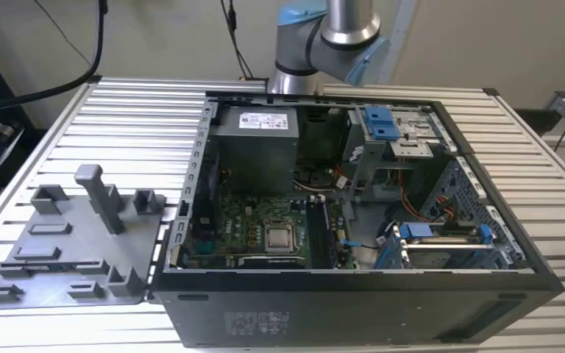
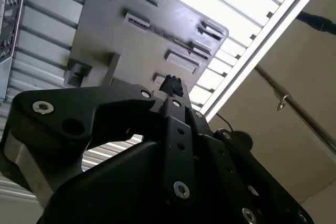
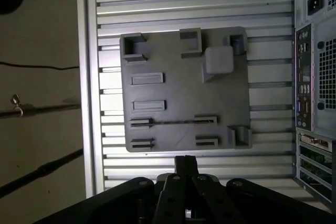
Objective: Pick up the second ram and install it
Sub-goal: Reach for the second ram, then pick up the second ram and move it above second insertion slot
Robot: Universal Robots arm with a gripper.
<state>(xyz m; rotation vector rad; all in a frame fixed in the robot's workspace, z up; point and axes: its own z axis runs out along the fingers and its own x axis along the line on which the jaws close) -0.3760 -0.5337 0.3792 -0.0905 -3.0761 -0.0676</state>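
Grey plastic forms the parts tray (image 1: 76,243), which lies flat on the slatted aluminium table (image 1: 135,110), just beside the open black computer case (image 1: 361,309) on the exterior view's left. The tray carries several slotted holder blocks and one tall upright post (image 1: 101,195). In the first wrist view, a thin dark strip runs edge-on between two of these blocks. As far as can be told, this strip is the second ram (image 3: 173,121), seated upright in the tray. The neighbouring pair of blocks has nothing between them. The gripper (image 3: 185,162) hangs above the table with its tip just outside the tray edge nearest that empty pair, well above the ram and not touching it. In both wrist views its black fingers (image 2: 171,84) are pressed together at the tip, with nothing clamped between them. The rear panel of the case (image 3: 315,77), with its ports and vents, stands along one side of the tray in the first wrist view. In the exterior view, the case lies on its side with the cover off, exposing the green motherboard (image 1: 253,220), the bare processor (image 1: 280,237) and the grey power supply (image 1: 253,143). The arm (image 1: 327,37) rises from behind the far side of the case.
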